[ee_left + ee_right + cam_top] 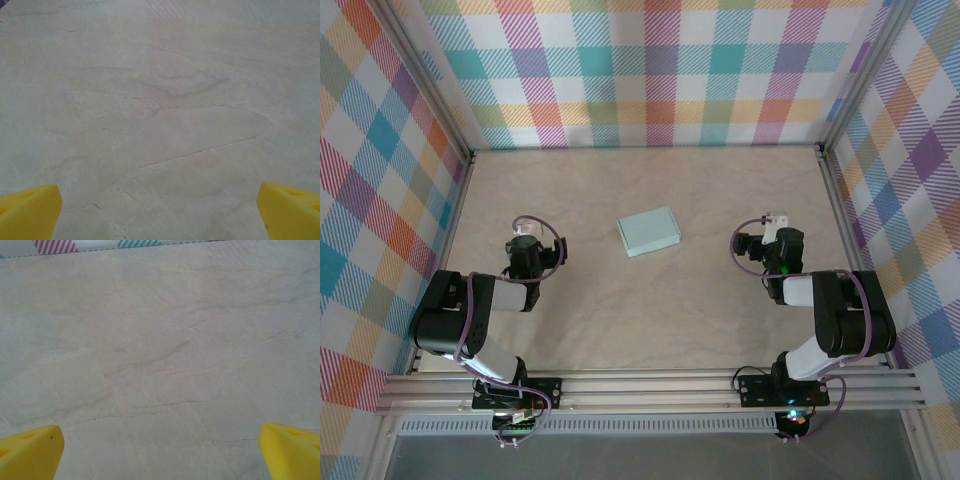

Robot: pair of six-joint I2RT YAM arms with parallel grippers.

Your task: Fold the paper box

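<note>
The paper box [649, 231], a small flat pale mint-blue rectangle, lies on the table midway between the two arms, slightly turned. My left gripper [526, 238] sits well to its left, apart from it. My right gripper [772, 229] sits well to its right, also apart. In the left wrist view the gripper [160, 212] stands open, its yellow fingertips [27, 210] wide apart over bare table. In the right wrist view the gripper [160, 452] is open too, yellow fingertips [30, 450] at the frame's corners with nothing between them.
The beige marbled table [640, 320] is enclosed by plaid walls [650, 70] at the back and both sides. An aluminium rail [650, 390] carrying both arm bases runs along the near edge.
</note>
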